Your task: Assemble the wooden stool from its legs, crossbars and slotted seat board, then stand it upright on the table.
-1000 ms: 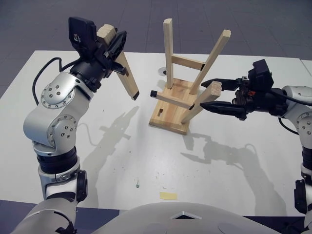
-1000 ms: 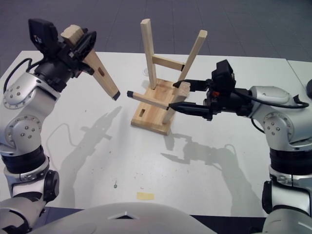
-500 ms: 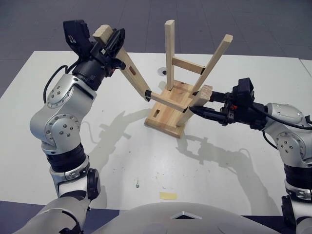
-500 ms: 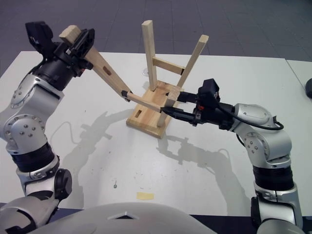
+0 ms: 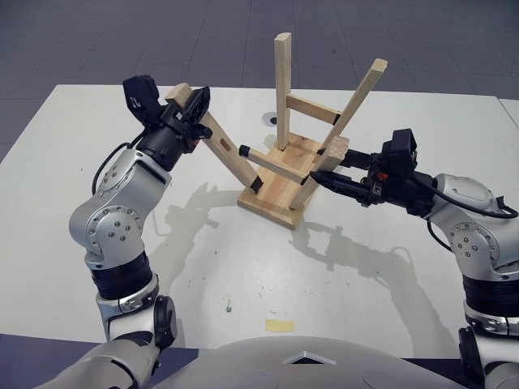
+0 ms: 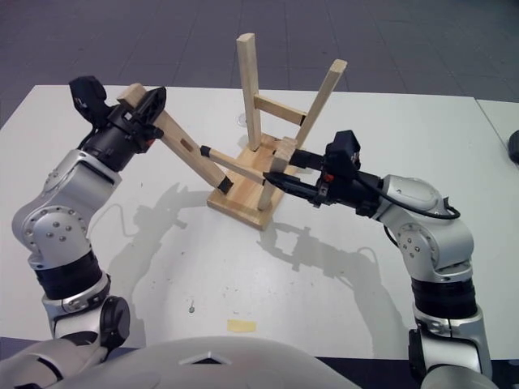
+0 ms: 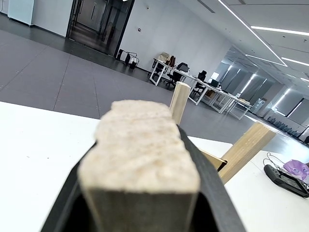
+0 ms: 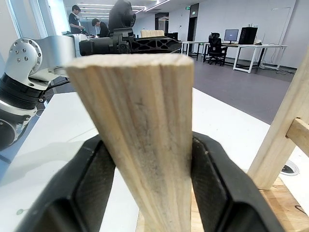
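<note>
The white table [image 5: 389,308] carries the stool upside down near its middle. The slotted seat board [image 5: 269,204] lies flat on the table, and its far corner bears a vertical leg [image 5: 281,81]. Beside that stands a slanted leg [image 5: 357,97], and a short upper crossbar [image 5: 312,108] joins the two high up.

The loose leg [image 5: 223,142] slopes down from the robot's left, its lower end at the near left edge of the seat board. The left tool [image 5: 190,109] is clamped on this leg's upper end. In the left wrist view the end grain sits tight between the black fingers [image 7: 212,193].

A third leg [image 5: 312,188] leans up from the seat board's right side. The right tool [image 5: 326,168] is closed on its top, with a pad [image 8: 91,193] pressed on each side.

A lower crossbar [image 5: 280,164] runs from the third leg toward the loose leg. Its black-tipped end is at the loose leg's side; I cannot tell whether it sits in the slot.

Near the front edge lie a strip of yellow tape [image 5: 280,325] and a small screw [image 5: 229,307].
</note>
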You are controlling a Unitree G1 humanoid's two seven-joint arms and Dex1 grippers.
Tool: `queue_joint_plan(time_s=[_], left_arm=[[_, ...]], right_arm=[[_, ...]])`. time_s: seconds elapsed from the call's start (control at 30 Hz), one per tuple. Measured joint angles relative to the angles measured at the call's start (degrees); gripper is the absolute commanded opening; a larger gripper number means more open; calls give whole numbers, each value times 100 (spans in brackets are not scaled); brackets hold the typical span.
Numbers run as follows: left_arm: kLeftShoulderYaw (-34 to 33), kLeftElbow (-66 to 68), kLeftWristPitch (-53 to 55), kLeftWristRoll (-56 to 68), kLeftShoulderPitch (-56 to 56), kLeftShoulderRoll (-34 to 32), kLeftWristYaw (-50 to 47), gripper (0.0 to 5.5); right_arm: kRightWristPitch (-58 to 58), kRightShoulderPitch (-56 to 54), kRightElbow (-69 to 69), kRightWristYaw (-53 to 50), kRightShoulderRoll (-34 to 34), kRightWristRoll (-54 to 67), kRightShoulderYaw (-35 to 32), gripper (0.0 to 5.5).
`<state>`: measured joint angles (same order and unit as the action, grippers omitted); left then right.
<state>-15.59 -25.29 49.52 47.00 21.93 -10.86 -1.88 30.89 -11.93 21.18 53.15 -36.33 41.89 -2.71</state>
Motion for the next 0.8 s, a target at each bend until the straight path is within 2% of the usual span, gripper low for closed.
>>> queue_joint_plan(time_s=[0.67, 0.8], left_arm=[[615, -165, -179, -634, -3, -458, 403, 102], [654, -167, -193, -660, -17, -498, 465, 102]], right_arm=[[-175, 47, 22, -177, 143, -56, 106, 219], [-446, 38, 90, -171, 110, -424, 273, 209]])
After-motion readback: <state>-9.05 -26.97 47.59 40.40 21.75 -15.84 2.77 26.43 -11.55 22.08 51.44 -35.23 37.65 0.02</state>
